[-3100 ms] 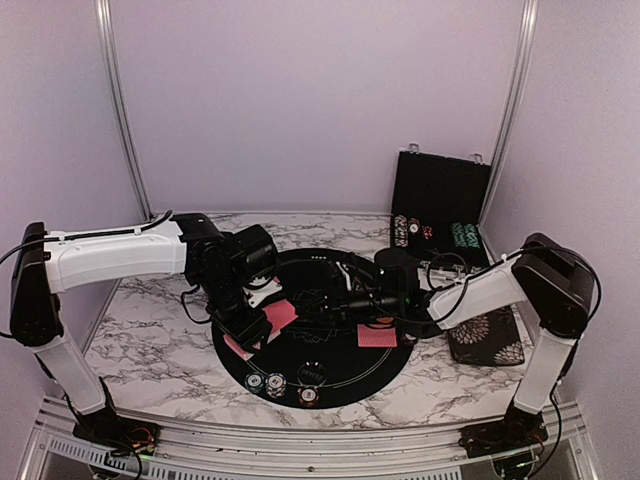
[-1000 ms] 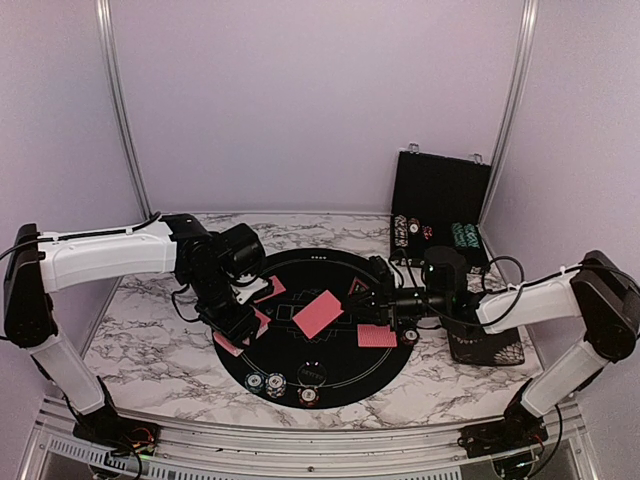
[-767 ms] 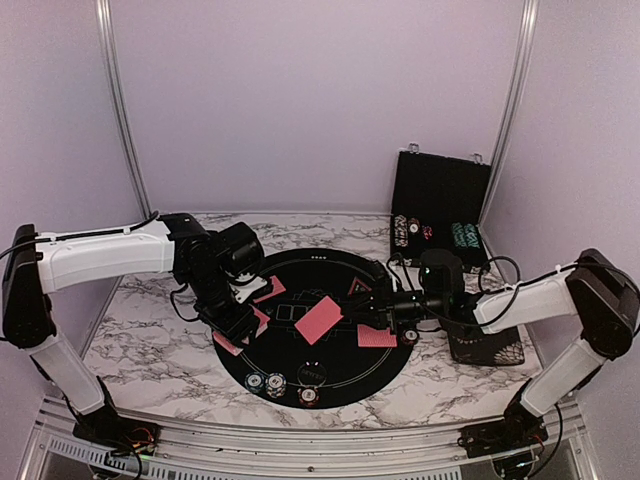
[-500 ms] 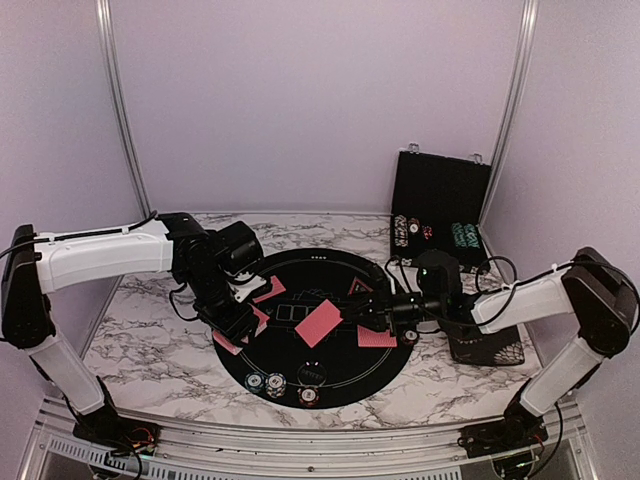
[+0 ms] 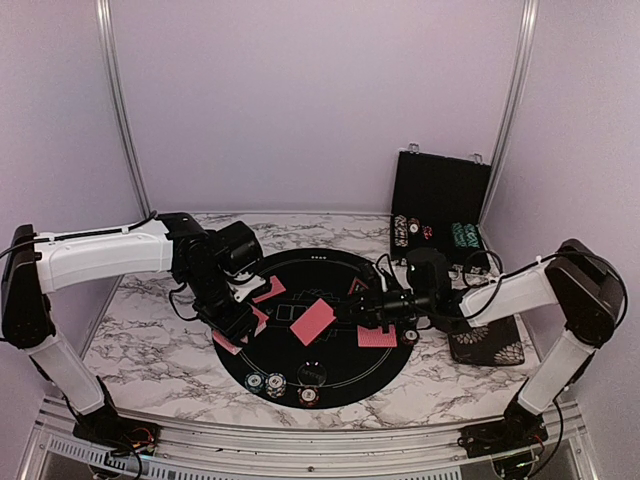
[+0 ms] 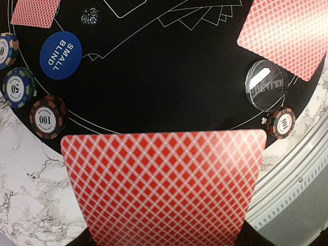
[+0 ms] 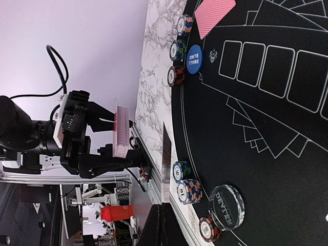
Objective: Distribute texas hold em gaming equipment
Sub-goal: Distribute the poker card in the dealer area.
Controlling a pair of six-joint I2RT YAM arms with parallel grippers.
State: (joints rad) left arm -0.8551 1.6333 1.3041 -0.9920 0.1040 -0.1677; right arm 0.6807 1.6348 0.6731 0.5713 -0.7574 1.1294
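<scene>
My left gripper (image 5: 240, 322) is shut on a deck of red-backed cards (image 6: 164, 187), held over the left edge of the round black mat (image 5: 345, 385). The deck (image 7: 120, 134) also shows from the side in the right wrist view. My right gripper (image 5: 348, 311) is shut on a single red-backed card (image 5: 313, 320), held just above the mat's middle and seen edge-on (image 7: 166, 154) from its own wrist. Other cards (image 5: 377, 337) (image 5: 268, 290) lie on the mat. Striped chips (image 5: 275, 384) sit at its near rim, by a clear dealer button (image 6: 266, 85). A blue small blind button (image 6: 60, 55) has chips (image 6: 47, 117) beside it.
An open black hinged chip case (image 5: 440, 195) stands at the back right with chips in its tray. A floral black pad (image 5: 490, 342) lies right of the mat, under the right arm. The metal rail (image 5: 300, 440) runs along the table's near edge.
Since three seconds ago the right gripper has drawn one card off the deck toward the mat's middle. Over the last second it shifted slightly left and nearer. The left arm backed off a little.
</scene>
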